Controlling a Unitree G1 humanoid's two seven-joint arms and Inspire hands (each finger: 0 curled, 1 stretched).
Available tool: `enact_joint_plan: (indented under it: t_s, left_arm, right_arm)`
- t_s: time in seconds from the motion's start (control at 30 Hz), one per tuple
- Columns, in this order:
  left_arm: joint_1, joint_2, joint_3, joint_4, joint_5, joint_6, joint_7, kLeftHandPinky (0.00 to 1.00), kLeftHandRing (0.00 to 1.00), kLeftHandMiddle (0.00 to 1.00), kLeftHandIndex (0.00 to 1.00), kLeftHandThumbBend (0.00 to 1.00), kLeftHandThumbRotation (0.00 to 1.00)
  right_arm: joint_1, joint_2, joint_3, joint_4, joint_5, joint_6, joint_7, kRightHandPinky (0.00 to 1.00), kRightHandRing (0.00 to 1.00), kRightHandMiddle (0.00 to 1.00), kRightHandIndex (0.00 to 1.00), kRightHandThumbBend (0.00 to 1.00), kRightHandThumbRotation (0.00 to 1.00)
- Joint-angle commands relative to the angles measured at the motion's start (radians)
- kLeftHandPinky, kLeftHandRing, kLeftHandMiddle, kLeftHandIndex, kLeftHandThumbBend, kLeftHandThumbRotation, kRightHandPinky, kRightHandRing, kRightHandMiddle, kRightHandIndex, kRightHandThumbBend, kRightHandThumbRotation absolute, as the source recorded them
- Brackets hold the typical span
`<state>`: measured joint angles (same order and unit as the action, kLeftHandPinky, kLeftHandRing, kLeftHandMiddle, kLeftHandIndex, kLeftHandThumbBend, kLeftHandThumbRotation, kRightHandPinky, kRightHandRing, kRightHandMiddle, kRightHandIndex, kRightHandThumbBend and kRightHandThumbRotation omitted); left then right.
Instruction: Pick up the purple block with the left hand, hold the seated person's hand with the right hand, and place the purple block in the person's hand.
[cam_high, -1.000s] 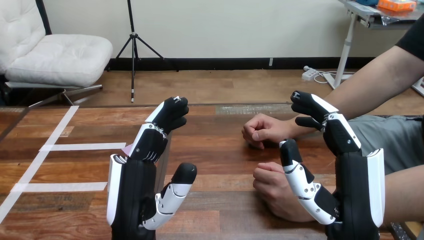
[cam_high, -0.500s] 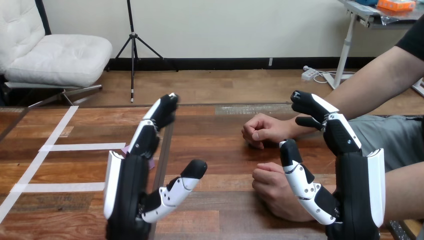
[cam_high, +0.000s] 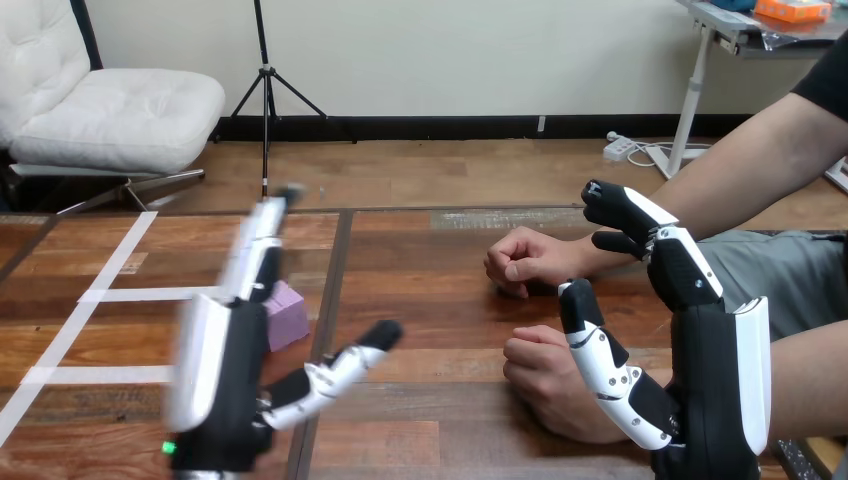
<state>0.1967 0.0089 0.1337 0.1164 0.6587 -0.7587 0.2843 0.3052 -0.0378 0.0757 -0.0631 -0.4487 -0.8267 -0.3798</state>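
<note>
Your wooden table (cam_high: 430, 262) carries the purple block (cam_high: 287, 312), lying just right of the left hand (cam_high: 222, 372), with white tape strips (cam_high: 110, 295) to that hand's left. The person's far fist (cam_high: 525, 260) and near fist (cam_high: 545, 378) rest left of the right hand (cam_high: 700, 345).

There is one purple block (cam_high: 286, 313) here, on the one tabletop (cam_high: 430, 300). I count two robot hands: the left hand (cam_high: 228, 385) and the right hand (cam_high: 700, 360). The person has two hands in sight as well: the person's farther hand (cam_high: 525, 258) and the person's nearer hand (cam_high: 545, 378). The white tape strips (cam_high: 165, 293) on the wood come to three, one long and slanted, two running crosswise.
</note>
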Motion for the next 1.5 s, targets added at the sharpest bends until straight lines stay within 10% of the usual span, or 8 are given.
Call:
enact_joint_plan:
  t_s: [0.0, 0.73, 1.47]
  left_arm:
    - [-0.043, 0.037, 0.029, -0.112, 0.092, 0.098, 0.078, 0.95, 0.99, 1.00, 1.00, 0.83, 0.57]
    - [-0.160, 0.167, -0.030, -0.042, 0.201, 0.424, 0.162, 0.87, 0.97, 1.00, 1.00, 0.83, 0.60]
    - [-0.292, 0.273, -0.107, 0.171, 0.165, 0.485, 0.243, 0.83, 0.95, 0.97, 0.97, 0.80, 0.52]
  right_arm:
    - [-0.060, 0.014, -0.007, 0.007, 0.000, -0.017, -0.008, 0.69, 0.76, 0.79, 0.78, 0.37, 0.48]
    - [-0.062, 0.010, -0.007, 0.010, 0.007, -0.015, -0.003, 0.70, 0.77, 0.79, 0.78, 0.38, 0.49]
    - [-0.064, 0.005, -0.011, 0.017, 0.005, -0.022, -0.005, 0.71, 0.77, 0.79, 0.77, 0.38, 0.48]
